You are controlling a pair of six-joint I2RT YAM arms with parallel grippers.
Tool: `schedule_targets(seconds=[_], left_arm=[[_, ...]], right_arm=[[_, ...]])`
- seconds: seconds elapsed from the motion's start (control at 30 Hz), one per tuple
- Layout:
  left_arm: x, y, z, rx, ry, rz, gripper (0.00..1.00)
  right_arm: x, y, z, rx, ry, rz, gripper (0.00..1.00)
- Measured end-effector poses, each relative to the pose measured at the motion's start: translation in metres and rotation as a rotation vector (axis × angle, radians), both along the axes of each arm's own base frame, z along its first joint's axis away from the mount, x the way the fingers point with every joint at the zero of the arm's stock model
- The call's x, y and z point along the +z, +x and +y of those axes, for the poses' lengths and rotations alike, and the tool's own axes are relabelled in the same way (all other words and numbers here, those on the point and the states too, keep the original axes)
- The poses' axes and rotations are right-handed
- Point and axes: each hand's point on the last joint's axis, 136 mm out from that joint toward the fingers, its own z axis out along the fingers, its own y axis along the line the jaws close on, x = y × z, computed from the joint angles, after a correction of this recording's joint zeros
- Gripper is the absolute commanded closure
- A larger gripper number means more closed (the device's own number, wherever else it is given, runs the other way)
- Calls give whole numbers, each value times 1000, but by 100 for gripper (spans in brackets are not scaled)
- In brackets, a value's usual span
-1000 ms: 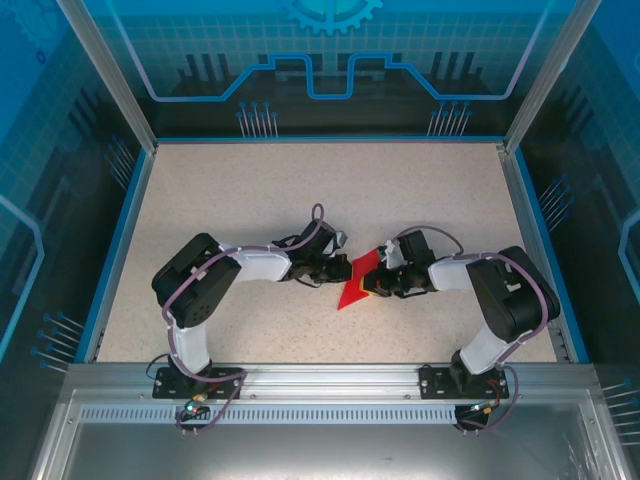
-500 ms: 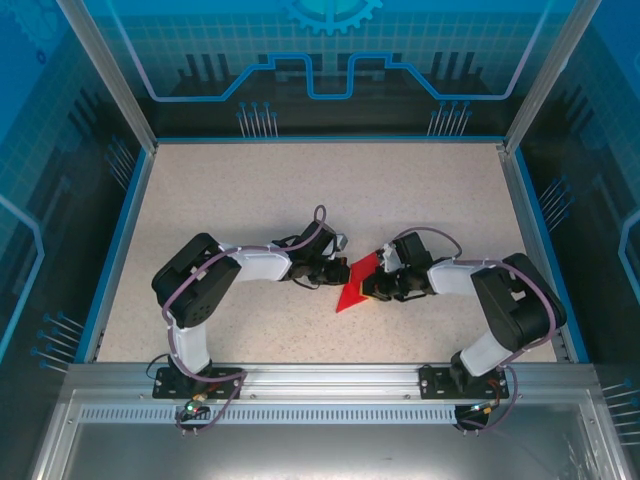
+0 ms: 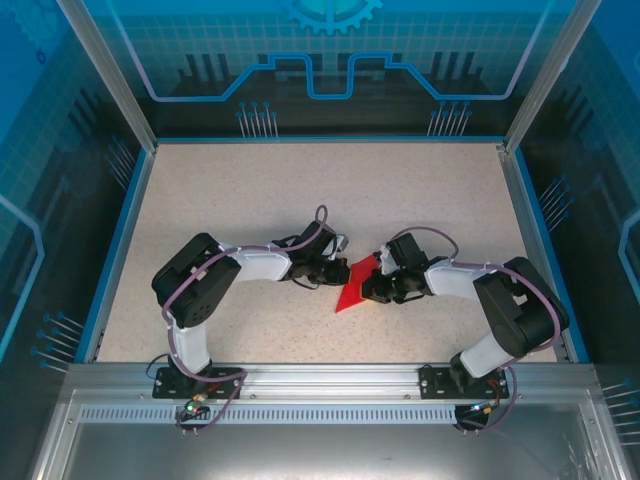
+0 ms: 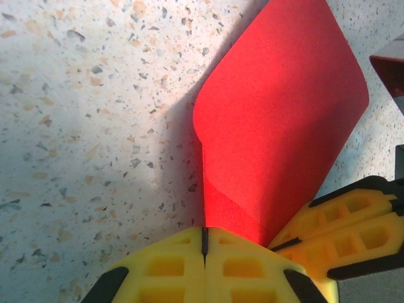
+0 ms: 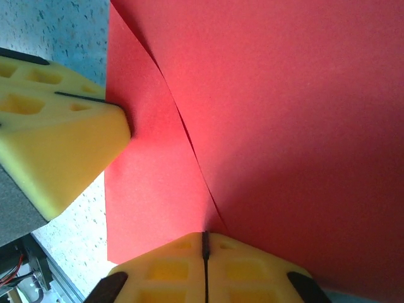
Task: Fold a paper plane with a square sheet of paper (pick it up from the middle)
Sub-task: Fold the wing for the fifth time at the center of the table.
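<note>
The red sheet of paper (image 3: pixel 353 290) is folded and stands lifted off the speckled table at its middle, between my two grippers. My left gripper (image 3: pixel 338 272) holds it from the left. In the left wrist view its yellow fingers (image 4: pixel 164 265) are shut, with a folded edge of the sheet (image 4: pixel 278 126) running into the slit between them. My right gripper (image 3: pixel 370 288) holds it from the right. In the right wrist view that gripper (image 5: pixel 204 238) is shut where a fold line of the sheet (image 5: pixel 284 126) meets the jaws. The left gripper's yellow finger (image 5: pixel 57 145) touches the paper there.
The speckled table (image 3: pixel 250 200) has a raised blue rim (image 3: pixel 118 250) at the left, back and right, and a metal rail (image 3: pixel 320 380) along the near edge holding both arm bases. Slanted frame posts (image 3: pixel 105 70) rise at the back corners.
My right gripper has moved a little toward the near edge, and the red sheet between the grippers looks about the same. The left arm has barely moved.
</note>
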Motion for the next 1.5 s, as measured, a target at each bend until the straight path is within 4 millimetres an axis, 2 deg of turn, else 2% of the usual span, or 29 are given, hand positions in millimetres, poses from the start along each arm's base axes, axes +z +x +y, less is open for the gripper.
schedule_targets(seconds=[0.87,1.23,1.5], left_arm=[[10,-18,-18,-121,11,-8,94],[12,-22,-22,-79,-19,54,93],[18,-15,-27,-20,-57,64,94]], right_arm=[[-1,1,2,15,30,-21,99],[0,0,1,19,41,-44,100],[0,-1,-2,13,47,-58,100]])
